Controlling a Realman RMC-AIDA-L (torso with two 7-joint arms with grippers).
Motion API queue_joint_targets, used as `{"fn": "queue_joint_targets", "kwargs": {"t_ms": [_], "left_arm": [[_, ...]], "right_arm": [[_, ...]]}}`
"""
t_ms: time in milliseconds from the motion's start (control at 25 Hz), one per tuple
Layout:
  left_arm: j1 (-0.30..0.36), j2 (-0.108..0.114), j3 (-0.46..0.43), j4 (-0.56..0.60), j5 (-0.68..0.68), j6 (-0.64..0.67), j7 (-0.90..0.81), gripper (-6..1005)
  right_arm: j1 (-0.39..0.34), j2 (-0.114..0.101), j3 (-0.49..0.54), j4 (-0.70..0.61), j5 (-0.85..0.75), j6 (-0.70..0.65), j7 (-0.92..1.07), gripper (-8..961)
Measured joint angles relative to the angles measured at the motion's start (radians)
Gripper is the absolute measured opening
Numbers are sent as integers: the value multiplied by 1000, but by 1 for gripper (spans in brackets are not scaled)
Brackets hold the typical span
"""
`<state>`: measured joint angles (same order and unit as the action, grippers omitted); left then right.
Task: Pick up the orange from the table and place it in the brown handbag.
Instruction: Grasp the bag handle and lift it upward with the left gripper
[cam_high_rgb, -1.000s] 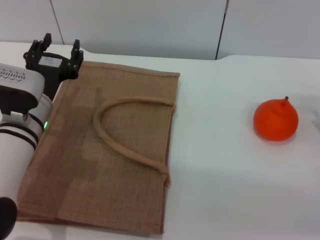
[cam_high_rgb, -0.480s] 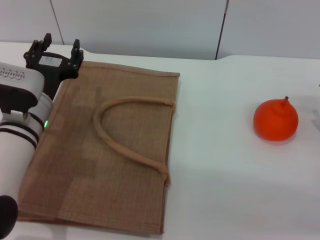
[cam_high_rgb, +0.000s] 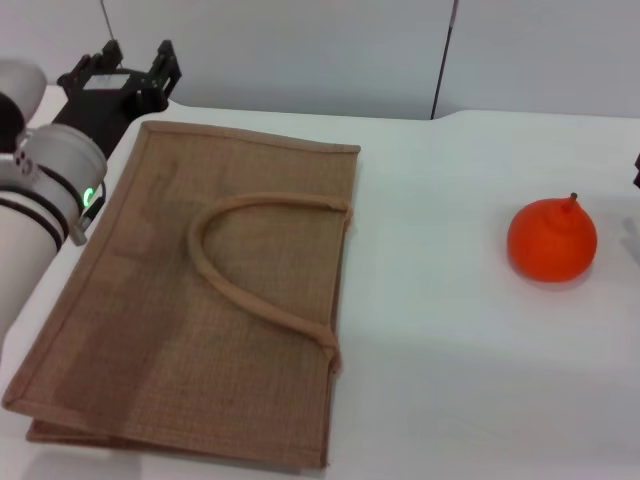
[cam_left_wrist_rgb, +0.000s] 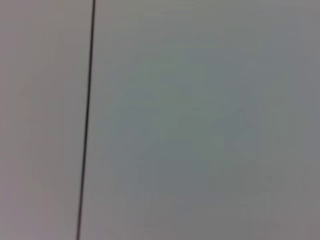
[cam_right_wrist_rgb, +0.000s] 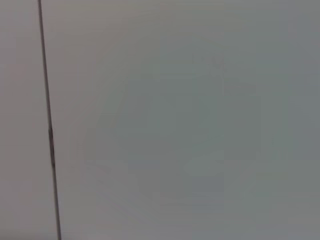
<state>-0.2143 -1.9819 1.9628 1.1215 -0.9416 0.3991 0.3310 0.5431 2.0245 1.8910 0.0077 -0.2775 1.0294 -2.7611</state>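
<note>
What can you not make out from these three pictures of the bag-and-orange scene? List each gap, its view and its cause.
1. Right gripper: only a dark sliver at the head view's right edge; cut off.
2. Brown handbag inside and second handle: hidden, since it lies flat on the table.
3. Both wrist views: only a plain grey surface with a dark line; no bag or orange.
4. Left gripper: jaws apart, but the arm hides its underside.
</note>
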Motion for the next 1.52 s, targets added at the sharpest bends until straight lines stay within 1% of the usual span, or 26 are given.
{"fn": "queue_joint_targets", "kwargs": {"t_ms": [80, 160, 200, 240, 320, 440, 640, 720, 760, 800, 840, 1040, 1160, 1280, 1520], "left_arm": [[3, 11, -20, 43, -1, -73, -8, 636], [2, 19, -71, 93, -1, -225, -11, 635], [0, 19, -106, 119, -2, -324, -10, 635], [-5, 18, -146, 140, -1, -413, -8, 635], [-29, 8, -245, 178, 7, -632, 11, 635], [-67, -2, -357, 194, 22, -872, 60, 634], [-127, -17, -502, 197, 79, -1176, 99, 633], [-152, -23, -552, 198, 110, -1267, 100, 633], [-162, -25, -570, 198, 128, -1297, 100, 633], [-162, -25, -570, 198, 128, -1297, 100, 633], [-185, -33, -605, 198, 177, -1369, 100, 632], [-235, -43, -627, 188, 291, -1457, 104, 631], [-258, -46, -628, 166, 354, -1468, 103, 631], [-276, -47, -628, 140, 359, -1467, 98, 630], [-323, -48, -621, 44, 362, -1441, 100, 629]], "right_arm": [[1, 0, 0, 0, -1, -9, 0, 880], [1, 0, 0, 0, -2, -11, 0, 880], [1, 0, 0, 0, -2, -12, 0, 880], [1, 0, 0, 0, -2, -12, 0, 880], [2, 0, 0, 0, -3, -12, 0, 879], [9, 0, 0, 0, -4, -12, 0, 879], [11, 0, 0, -2, -5, -12, 2, 879], [12, 0, 0, -2, -5, -13, 2, 879], [13, 0, 0, -2, -5, -13, 3, 879], [13, 0, 0, -2, -5, -13, 4, 879], [13, 0, 0, -2, -5, -14, 5, 879], [13, 0, -1, -2, -6, -14, 9, 879], [16, 0, -1, -2, -6, -14, 9, 879], [18, 0, -1, -2, -6, -14, 10, 879], [20, 1, -2, -2, -6, -14, 11, 879]]}}
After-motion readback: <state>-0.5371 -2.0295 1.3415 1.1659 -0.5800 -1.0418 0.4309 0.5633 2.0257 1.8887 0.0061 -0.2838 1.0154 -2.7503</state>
